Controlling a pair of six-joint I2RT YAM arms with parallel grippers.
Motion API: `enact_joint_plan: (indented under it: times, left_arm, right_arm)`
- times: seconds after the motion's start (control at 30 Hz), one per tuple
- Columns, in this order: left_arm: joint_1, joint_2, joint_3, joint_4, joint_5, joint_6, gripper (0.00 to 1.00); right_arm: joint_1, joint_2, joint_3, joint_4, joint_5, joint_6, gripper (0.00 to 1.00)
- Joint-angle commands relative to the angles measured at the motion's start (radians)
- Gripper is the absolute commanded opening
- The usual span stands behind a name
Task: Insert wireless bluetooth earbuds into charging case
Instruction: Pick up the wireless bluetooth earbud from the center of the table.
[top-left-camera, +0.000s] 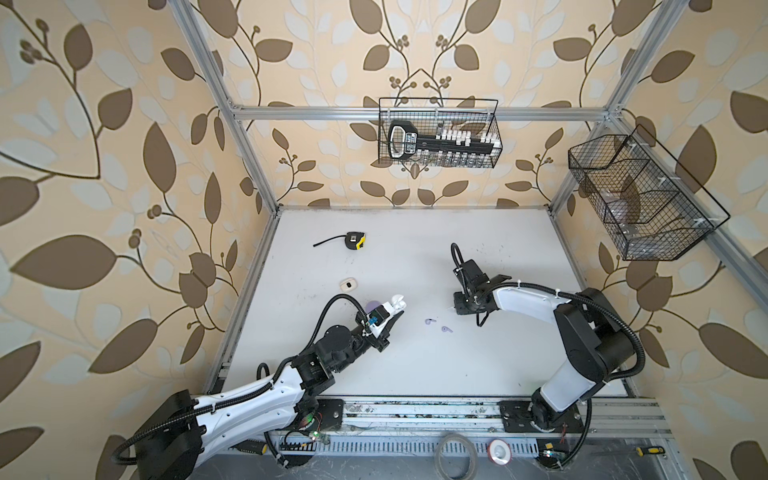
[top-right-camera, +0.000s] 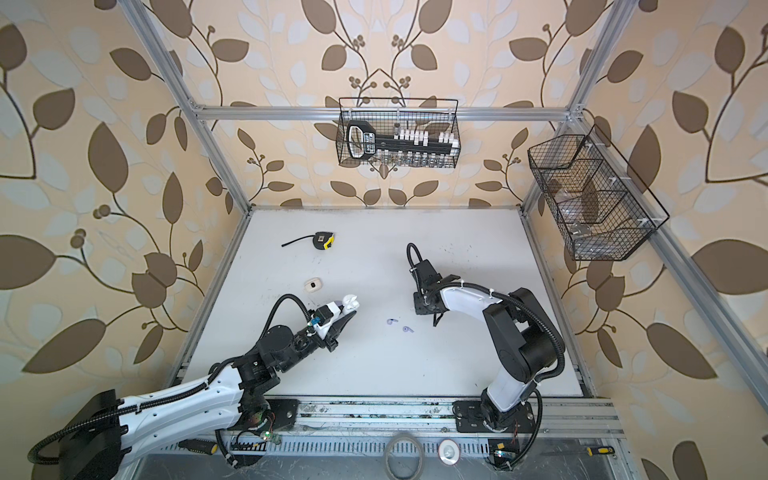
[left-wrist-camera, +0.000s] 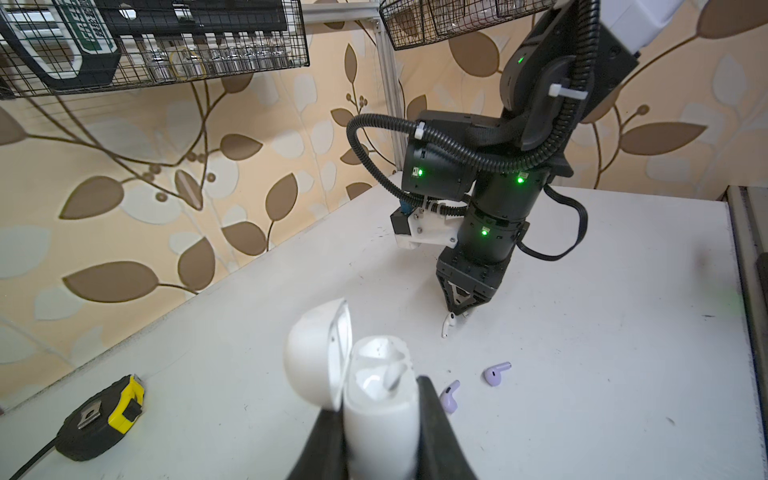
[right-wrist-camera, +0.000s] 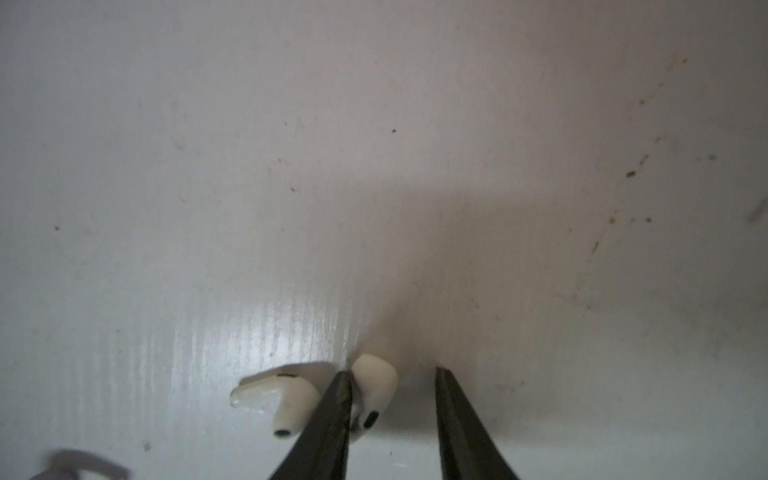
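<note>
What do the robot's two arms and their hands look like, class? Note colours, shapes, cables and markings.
The left arm and right arm have white shell links between black cylindrical joints. Black ribbed hoses, fixed by white ties, loop alongside. Green lights dot the right arm's joints. The left hand and right hand each have two black, tapering fingers.

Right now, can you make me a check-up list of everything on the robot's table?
Surface: white table, scuffed and speckled.
Job's things: white case, lid open; one white earbud, another beside it; two lilac earbuds and a cream case on the table.
Clutter: tape measure; screwdriver past the front rail.
Grippers: left gripper shut on white case; right gripper open around one white earbud.
Cables: black hoses zip-tied along both arms.
Surroundings: leafy wallpaper, metal frame, two wire baskets.
</note>
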Motion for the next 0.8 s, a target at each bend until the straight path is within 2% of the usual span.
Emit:
enact_joint_plan:
  times: [0.0, 0.27, 0.43, 0.77]
  left_arm:
    - [-0.007, -0.009, 0.031, 0.043, 0.002, 0.015, 0.0]
    - [-0.007, -0.011, 0.038, 0.019, 0.002, 0.018, 0.0]
    - [-0.007, -0.016, 0.034, 0.029, 0.0, 0.018, 0.0]
    - [-0.007, -0.016, 0.039, 0.013, 0.005, 0.019, 0.0]
  right_arm:
    - [0.005, 0.021, 0.032, -0.014, 0.003, -0.008, 0.36]
    - [0.01, 0.04, 0.038, -0.001, -0.043, 0.0, 0.34]
    - [0.012, 0.043, 0.032, 0.013, -0.074, 0.014, 0.28]
    - [0.02, 0.049, 0.04, -0.004, -0.042, 0.012, 0.28]
